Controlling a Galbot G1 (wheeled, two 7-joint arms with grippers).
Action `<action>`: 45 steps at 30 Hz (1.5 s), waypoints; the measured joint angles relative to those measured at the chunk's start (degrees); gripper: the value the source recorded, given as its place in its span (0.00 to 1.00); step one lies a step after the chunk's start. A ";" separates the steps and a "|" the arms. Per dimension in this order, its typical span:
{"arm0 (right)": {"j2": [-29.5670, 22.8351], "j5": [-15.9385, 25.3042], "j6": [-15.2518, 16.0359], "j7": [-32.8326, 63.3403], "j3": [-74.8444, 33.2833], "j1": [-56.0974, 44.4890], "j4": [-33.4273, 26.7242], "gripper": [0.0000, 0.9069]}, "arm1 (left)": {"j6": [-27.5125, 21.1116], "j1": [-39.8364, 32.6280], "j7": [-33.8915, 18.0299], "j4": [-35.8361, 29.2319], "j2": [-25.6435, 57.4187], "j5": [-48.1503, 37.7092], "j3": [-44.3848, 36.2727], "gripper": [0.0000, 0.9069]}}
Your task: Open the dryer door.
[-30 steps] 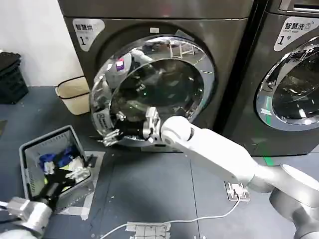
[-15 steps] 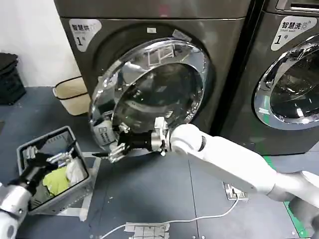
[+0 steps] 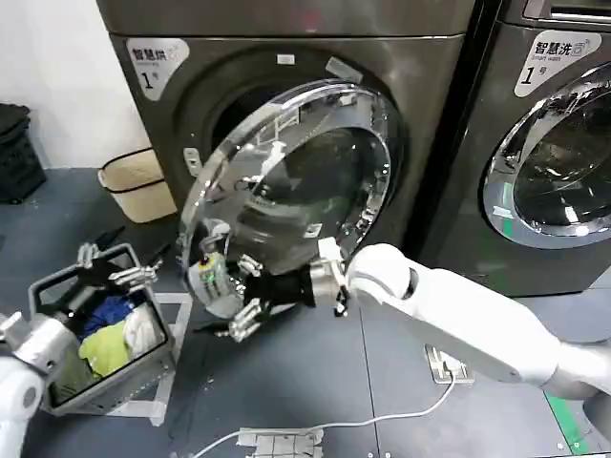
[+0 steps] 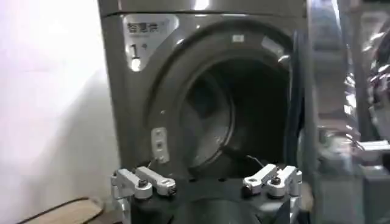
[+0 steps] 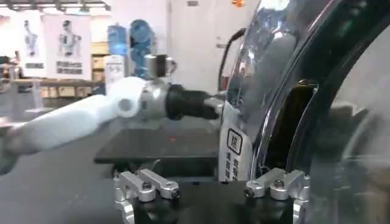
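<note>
Chrome-rimmed dryer door (image 3: pixel 286 191) stands ajar, open right hand (image 3: pixel 243 296) at its lower edge.

Dryer door (image 3: pixel 296 191) swung partly out, drum opening (image 4: pixel 244 115) reachable from the left; laundry basket (image 3: pixel 57 286) and wicker bin (image 3: pixel 138 181) crowd floor (image 3: pixel 286 382) at left

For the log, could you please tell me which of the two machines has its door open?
The left machine, labelled 1: its door stands swung out by the right gripper, baring the drum. The right-hand machine's door sits flush.
</note>
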State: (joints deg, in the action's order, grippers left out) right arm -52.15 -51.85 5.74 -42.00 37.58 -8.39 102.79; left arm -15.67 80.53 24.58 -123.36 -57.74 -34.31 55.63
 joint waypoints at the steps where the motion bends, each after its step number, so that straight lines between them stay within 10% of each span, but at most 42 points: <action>1: 0.48 0.11 -0.16 -0.63 -0.19 -0.29 0.32 1.00 | 0.12 -0.29 0.04 0.21 0.41 -0.17 -0.67 1.00; 28: 16.18 7.55 -9.64 -11.17 -9.42 -13.70 2.53 1.00 | 1.61 -4.08 5.44 -1.60 8.73 -3.72 -12.51 1.00; 45: 23.55 8.89 -15.32 -10.33 -51.66 -48.17 3.13 1.00 | 2.44 -10.25 7.30 -1.64 11.57 -3.34 -22.04 1.00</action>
State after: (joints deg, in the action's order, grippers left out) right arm -28.60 -42.96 -9.58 -52.33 -14.08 -56.56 105.92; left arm -13.23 70.28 31.88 -125.01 -46.18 -37.65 33.59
